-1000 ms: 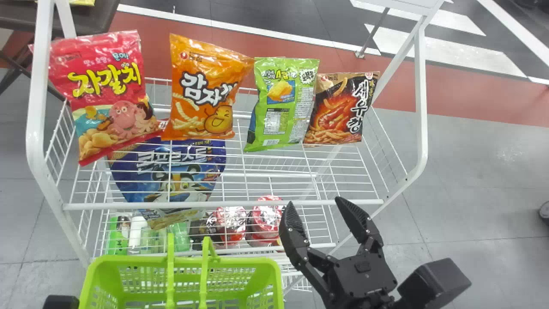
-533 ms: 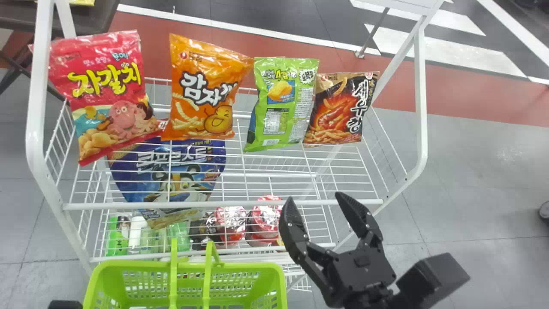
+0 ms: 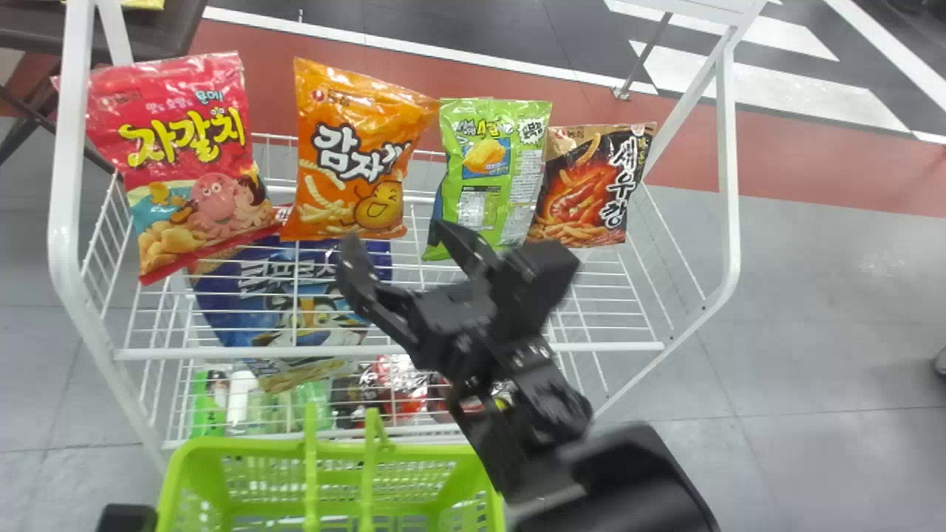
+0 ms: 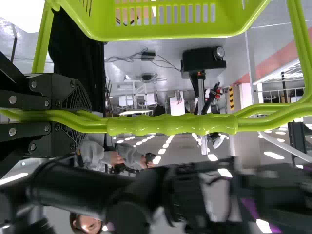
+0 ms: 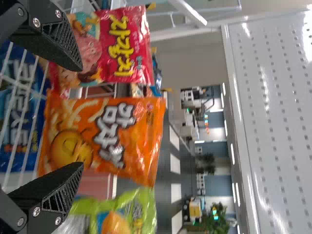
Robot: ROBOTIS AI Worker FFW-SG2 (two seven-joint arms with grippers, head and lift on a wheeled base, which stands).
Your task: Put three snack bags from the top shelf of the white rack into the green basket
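Head view: a red point(image 3: 170, 96), an orange point(image 3: 355, 159), a green point(image 3: 491, 151) and a brown-black point(image 3: 587, 181) plastic snack bag line the white wire rack point(image 3: 222, 354)'s top shelf, the black right gripper point(image 3: 397, 240) spread before them; the left gripper point(image 3: 126, 519) sits beside the lime-green plastic basket point(image 3: 244, 448). Left wrist view: it clamps the basket's handle point(image 4: 170, 125). Right wrist view: the orange bag stands beyond parted fingers point(image 5: 53, 192).

Right claw point(image 3: 397, 235) and its arm: blurred. Behind one finger, the green snack bag's point(image 3: 491, 170) lower part is hidden; behind the other, the blue bag point(image 3: 240, 303) is partly covered. Below the claw, its arm partly obscures the red containers point(image 3: 395, 377); the head view's bottom edge crops the green basket point(image 3: 259, 448).
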